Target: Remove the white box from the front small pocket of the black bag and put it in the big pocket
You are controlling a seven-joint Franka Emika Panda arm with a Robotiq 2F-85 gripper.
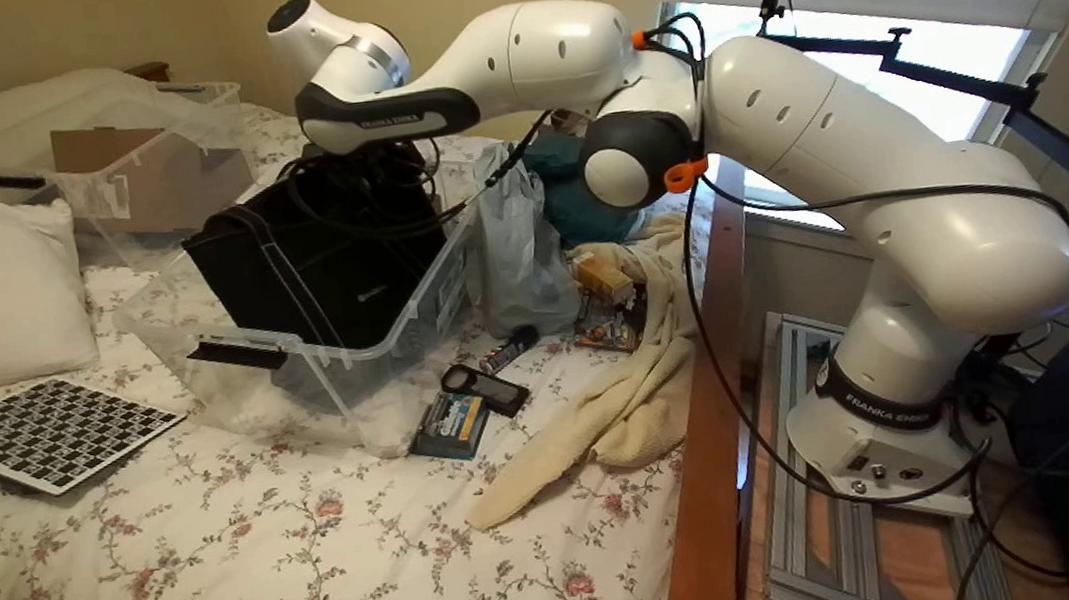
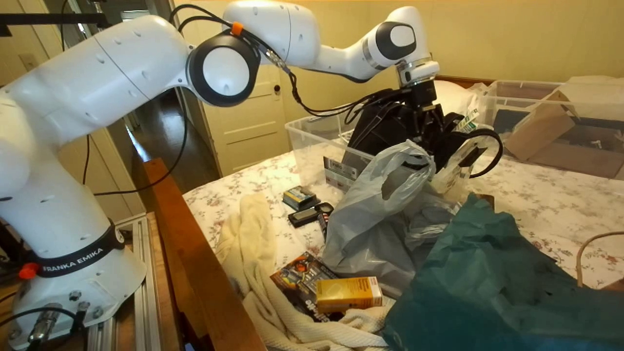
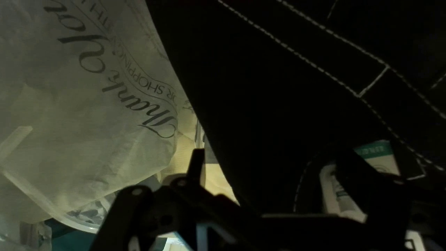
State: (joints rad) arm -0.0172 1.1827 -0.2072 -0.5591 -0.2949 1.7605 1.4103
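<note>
The black bag (image 1: 328,253) leans tilted in a clear plastic bin (image 1: 357,416). My gripper (image 2: 431,119) is low against the bag's top, mostly hidden in an exterior view. In the wrist view the gripper (image 3: 271,157) stands open, its fingers far apart. Its left finger (image 3: 197,164) lies past the bag's edge; the right one covers part of the white box (image 3: 379,160). That box, with a green end, sits behind a curved stitched edge of the bag (image 3: 278,115). Dark fabric fills the space between the fingers. The inside of the big pocket is hidden.
A grey plastic bag (image 2: 370,229) and a teal bundle (image 2: 487,282) crowd the bin's side. A yellow box (image 2: 348,295) lies on a cream blanket (image 2: 253,224). Another bin with cardboard (image 1: 139,184) stands behind. A checkered board (image 1: 52,435) lies on the bed.
</note>
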